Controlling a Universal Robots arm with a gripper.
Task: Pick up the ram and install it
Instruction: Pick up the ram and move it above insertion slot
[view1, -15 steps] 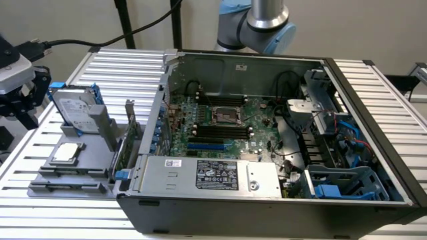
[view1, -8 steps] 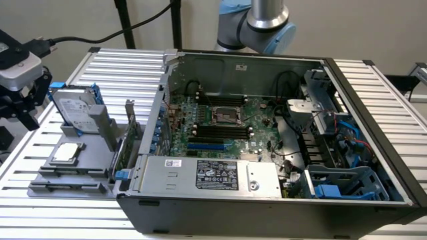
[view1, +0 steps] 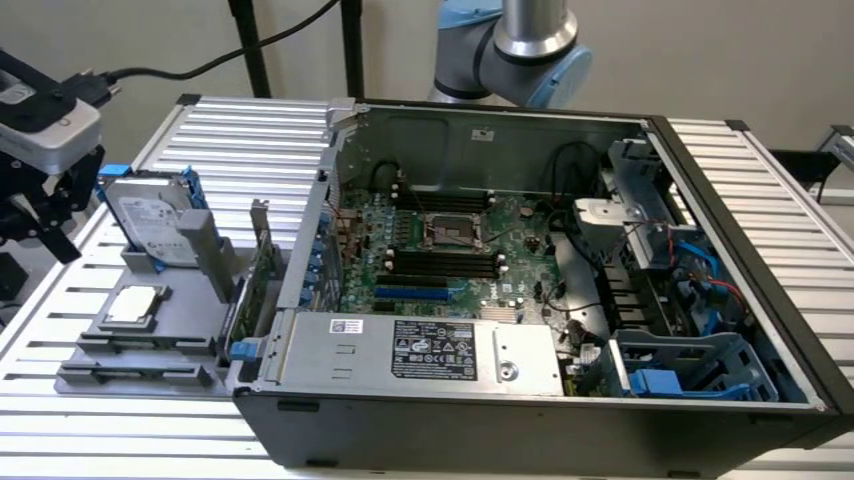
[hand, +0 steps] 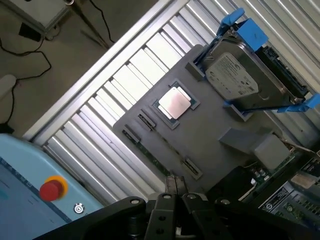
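The ram (hand: 156, 158) is a thin green strip standing on edge in the long slot of the grey holder (hand: 215, 120), between two end clips. My gripper (hand: 175, 184) hovers above that slot's end with its black fingers shut and nothing between them. In the exterior view my gripper (view1: 47, 232) hangs at the exterior view's left, above and beside the grey holder (view1: 180, 310), apart from it. The black memory slots (view1: 441, 265) on the motherboard lie inside the open computer case (view1: 747, 250).
On the holder stand a silver hard drive (view1: 150, 225) in blue rails and a square processor (view1: 134, 305). An upright green card (view1: 254, 275) stands between the holder and the case. A teach pendant with a red stop button (hand: 52, 189) lies beyond the slatted table edge.
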